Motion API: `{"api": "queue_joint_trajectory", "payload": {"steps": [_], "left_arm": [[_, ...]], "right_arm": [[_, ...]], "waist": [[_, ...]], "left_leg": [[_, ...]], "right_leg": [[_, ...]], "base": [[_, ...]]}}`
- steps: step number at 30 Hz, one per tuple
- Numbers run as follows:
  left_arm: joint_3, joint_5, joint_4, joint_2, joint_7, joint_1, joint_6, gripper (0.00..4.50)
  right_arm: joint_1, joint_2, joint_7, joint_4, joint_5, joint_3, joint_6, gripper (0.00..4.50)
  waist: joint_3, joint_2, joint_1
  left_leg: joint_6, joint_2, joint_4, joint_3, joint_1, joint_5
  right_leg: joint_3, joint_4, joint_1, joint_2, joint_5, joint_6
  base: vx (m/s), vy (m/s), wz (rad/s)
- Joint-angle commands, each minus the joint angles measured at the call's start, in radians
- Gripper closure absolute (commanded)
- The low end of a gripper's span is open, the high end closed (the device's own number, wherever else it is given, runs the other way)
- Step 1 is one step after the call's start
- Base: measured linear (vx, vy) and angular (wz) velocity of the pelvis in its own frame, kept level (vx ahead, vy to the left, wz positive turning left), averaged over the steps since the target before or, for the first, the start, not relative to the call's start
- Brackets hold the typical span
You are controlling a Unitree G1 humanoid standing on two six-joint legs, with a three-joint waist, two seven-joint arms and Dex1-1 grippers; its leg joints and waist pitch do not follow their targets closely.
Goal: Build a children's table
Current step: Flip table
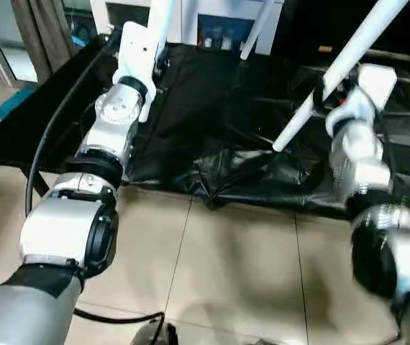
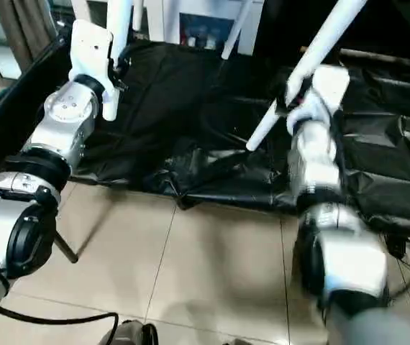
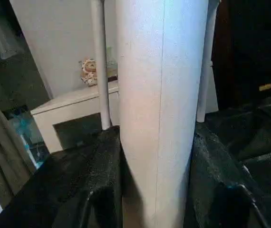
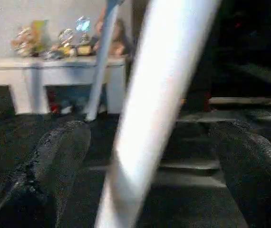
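Black cloth (image 1: 212, 108) drapes work table; beige tiled floor (image 1: 234, 273); white shelf (image 3: 73, 107) behind.

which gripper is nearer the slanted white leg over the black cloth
Right. The right gripper has the slanted white leg between its open fingers, not clamped. The left gripper is off to the left, shut on another upright leg.

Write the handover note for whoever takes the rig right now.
Left gripper: shut on a white leg, which stands upright.
Right gripper: open, fingers apart on either side of a slanted leg, not gripping it.
Two more legs rise behind, over the black-draped work table.
Done: cannot tell which legs are seated.
Left: close the right gripper on the slanted leg, straighten it and check every leg.
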Motion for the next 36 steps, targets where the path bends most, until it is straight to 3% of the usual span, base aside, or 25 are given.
{"api": "queue_joint_trajectory", "payload": {"steps": [1, 4, 5, 8, 11, 14, 15, 16, 17, 18, 19, 21, 24, 25, 30, 31, 33, 36], "left_arm": [[-0.018, 0.0, -0.033, -0.003, -0.017, 0.0, -0.022, 2.89], [-0.02, 0.001, -0.042, -0.001, -0.02, 0.008, -0.022, 2.89], [-0.021, 0.0, -0.055, 0.002, -0.023, 0.021, -0.018, 2.89], [-0.021, -0.002, -0.07, 0.006, -0.028, 0.036, -0.013, 2.89], [-0.024, -0.003, -0.087, 0.009, -0.038, 0.05, -0.008, 2.89], [-0.025, -0.004, -0.105, 0.012, -0.046, 0.064, -0.004, 2.89], [-0.026, -0.004, -0.11, 0.014, -0.049, 0.067, -0.002, 2.89], [-0.031, -0.003, -0.129, 0.018, -0.058, 0.08, 0.004, 2.89], [-0.033, -0.002, -0.132, 0.019, -0.06, 0.082, 0.005, 2.89], [-0.035, -0.005, -0.147, 0.024, -0.073, 0.091, 0.009, 2.89], [-0.037, -0.008, -0.157, 0.026, -0.082, 0.098, 0.013, 2.89], [-0.043, -0.011, -0.189, 0.035, -0.112, 0.115, 0.018, 2.89], [-0.047, -0.019, -0.241, 0.051, -0.154, 0.148, 0.029, 2.89], [-0.048, -0.024, -0.265, 0.063, -0.175, 0.172, 0.031, 2.89], [-0.046, -0.038, -0.312, 0.081, -0.201, 0.219, 0.047, 2.89], [-0.043, -0.043, -0.332, 0.084, -0.207, 0.236, 0.054, 2.89], [-0.042, -0.047, -0.346, 0.086, -0.211, 0.247, 0.059, 2.89], [-0.047, -0.059, -0.4, 0.094, -0.244, 0.288, 0.081, 2.89]], "right_arm": [[-0.038, -0.025, 0.039, 0.038, 0.013, -0.018, 0.04, 0.0], [-0.061, -0.038, 0.048, 0.066, 0.002, -0.011, 0.06, 0.0], [-0.083, -0.049, 0.069, 0.097, 0.005, -0.013, 0.074, 0.17], [-0.097, -0.062, 0.081, 0.125, -0.004, -0.009, 0.079, 0.42], [-0.104, -0.077, 0.081, 0.147, -0.009, -0.014, 0.09, 0.73], [-0.109, -0.092, 0.067, 0.161, -0.013, -0.017, 0.1, 0.76], [-0.111, -0.094, 0.067, 0.163, -0.015, -0.016, 0.102, 0.76], [-0.118, -0.098, 0.078, 0.168, -0.02, -0.012, 0.102, 0.76], [-0.12, -0.099, 0.081, 0.17, -0.021, -0.011, 0.102, 0.76], [-0.128, -0.102, 0.095, 0.174, -0.027, -0.007, 0.101, 0.76], [-0.133, -0.104, 0.105, 0.177, -0.031, -0.004, 0.101, 0.76], [-0.145, -0.112, 0.106, 0.184, -0.046, 0.005, 0.108, 0.76], [-0.16, -0.119, 0.107, 0.191, -0.066, 0.008, 0.115, 0.76], [-0.167, -0.118, 0.117, 0.193, -0.072, 0.011, 0.118, 0.76], [-0.178, -0.112, 0.128, 0.197, -0.083, 0.013, 0.124, 0.76], [-0.18, -0.108, 0.137, 0.197, -0.082, 0.011, 0.125, 0.76], [-0.181, -0.105, 0.145, 0.197, -0.08, 0.008, 0.126, 0.92], [-0.178, -0.095, 0.165, 0.2, -0.102, 0.018, 0.127, 1.12]], "waist": [[-0.101, -0.01, -0.003], [-0.102, -0.014, 0.001], [-0.102, -0.022, 0.002], [-0.101, -0.022, 0.006], [-0.099, -0.029, 0.008], [-0.099, -0.025, 0.016], [-0.098, -0.028, 0.016], [-0.091, -0.029, 0.016], [-0.093, -0.028, 0.017], [-0.083, -0.031, 0.016], [-0.085, -0.033, 0.014], [-0.071, -0.037, 0.015], [-0.068, -0.039, 0.016], [-0.063, -0.046, 0.017], [-0.062, -0.05, 0.016], [-0.061, -0.052, 0.017], [-0.058, -0.05, 0.016], [-0.053, -0.048, 0.017]], "left_leg": [[0.0, 0.077, -0.087, -0.047, 0.072, -0.229], [0.012, 0.077, -0.084, -0.045, 0.071, -0.197], [0.014, 0.077, -0.085, -0.044, 0.071, -0.196], [0.019, 0.077, -0.083, -0.043, 0.07, -0.187], [0.004, 0.08, -0.087, -0.044, 0.072, -0.206], [-0.022, 0.081, -0.09, -0.044, 0.077, -0.218], [-0.03, 0.08, -0.092, -0.044, 0.077, -0.221], [-0.035, 0.08, -0.096, -0.046, 0.073, -0.237], [-0.041, 0.08, -0.096, -0.046, 0.076, -0.247], [-0.05, 0.08, -0.1, -0.046, 0.075, -0.263], [-0.055, 0.08, -0.1, -0.048, 0.072, -0.27], [-0.054, 0.079, -0.105, -0.049, 0.072, -0.278], [-0.048, 0.08, -0.105, -0.049, 0.073, -0.271], [-0.039, 0.078, -0.105, -0.047, 0.074, -0.247], [-0.013, 0.078, -0.099, -0.044, 0.076, -0.154], [0.004, 0.078, -0.096, -0.043, 0.075, -0.127], [0.011, 0.079, -0.097, -0.042, 0.076, -0.127], [-0.005, 0.08, -0.102, -0.042, 0.078, -0.158]], "right_leg": [[0.033, -0.056, 0.029, -0.06, 0.015, -0.259], [0.033, -0.054, 0.029, -0.063, 0.031, -0.262], [0.032, -0.055, 0.029, -0.063, 0.03, -0.263], [0.032, -0.054, 0.029, -0.065, 0.024, -0.267], [0.032, -0.054, 0.026, -0.063, 0.005, -0.261], [0.032, -0.054, 0.022, -0.062, -0.006, -0.254], [0.031, -0.051, 0.022, -0.061, 0.005, -0.251], [0.032, -0.053, 0.019, -0.06, -0.004, -0.244], [0.032, -0.053, 0.02, -0.061, -0.009, -0.242], [0.033, -0.055, 0.015, -0.061, -0.011, -0.239], [0.033, -0.054, 0.02, -0.062, -0.012, -0.238], [0.034, -0.056, 0.013, -0.06, -0.015, -0.232], [0.035, -0.055, 0.013, -0.062, -0.012, -0.231], [0.035, -0.054, 0.012, -0.06, 0.017, -0.231], [0.033, -0.04, 0.014, -0.054, 0.124, -0.248], [0.033, -0.038, 0.017, -0.054, 0.151, -0.258], [0.033, -0.039, 0.015, -0.052, 0.143, -0.261], [0.032, -0.042, 0.013, -0.051, 0.113, -0.257]], "base": [[0.0, 0.0, 0.0], [0.0, 0.0, 0.0], [0.0, 0.0, 0.0], [0.0, 0.0, 0.0], [0.0, 0.0, 0.0], [0.0, 0.0, 0.0], [0.0, 0.0, 0.0], [0.0, 0.0, 0.0], [0.0, 0.0, 0.0], [0.0, 0.0, 0.0], [0.0, 0.0, 0.0], [0.0, 0.0, 0.0], [0.0, 0.0, 0.0], [0.0, 0.0, 0.0], [0.0, 0.0, 0.0], [0.0, 0.0, 0.0], [0.0, 0.0, 0.0], [0.0, 0.0, 0.0]]}}
